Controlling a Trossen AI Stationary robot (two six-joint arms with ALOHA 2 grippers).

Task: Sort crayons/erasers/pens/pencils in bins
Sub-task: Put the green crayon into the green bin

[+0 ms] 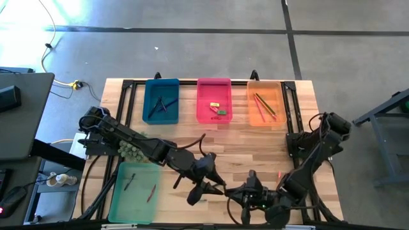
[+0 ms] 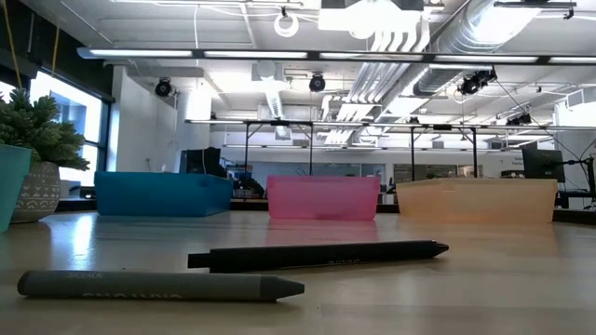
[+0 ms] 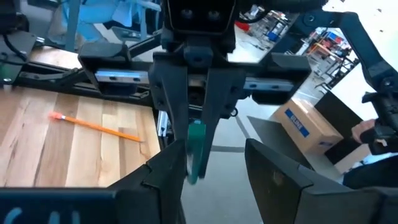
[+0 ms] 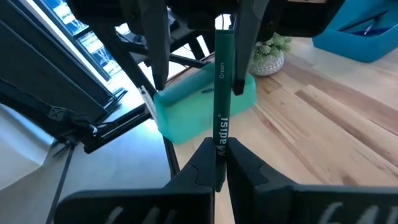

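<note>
Blue bin (image 1: 162,100): pens. Pink bin (image 1: 213,99): erasers. Orange bin (image 1: 265,102): pencils. Green bin (image 1: 135,191): crayons. Right gripper (image 4: 216,163) clamps green crayon (image 4: 220,99) at the counter's near edge; left gripper (image 3: 214,171) spread around it.

- The green crayon (image 4: 221,99) held upright between both grippers carries "Green" in small letters and "Madisi" in larger white letters along its barrel.
- The grey crayon (image 2: 158,285) bears embossed lettering, too faint to read.

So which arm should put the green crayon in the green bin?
The left. The right hand is shut on the green crayon, but the green bin sits on the left side. The left hand is open.
</note>
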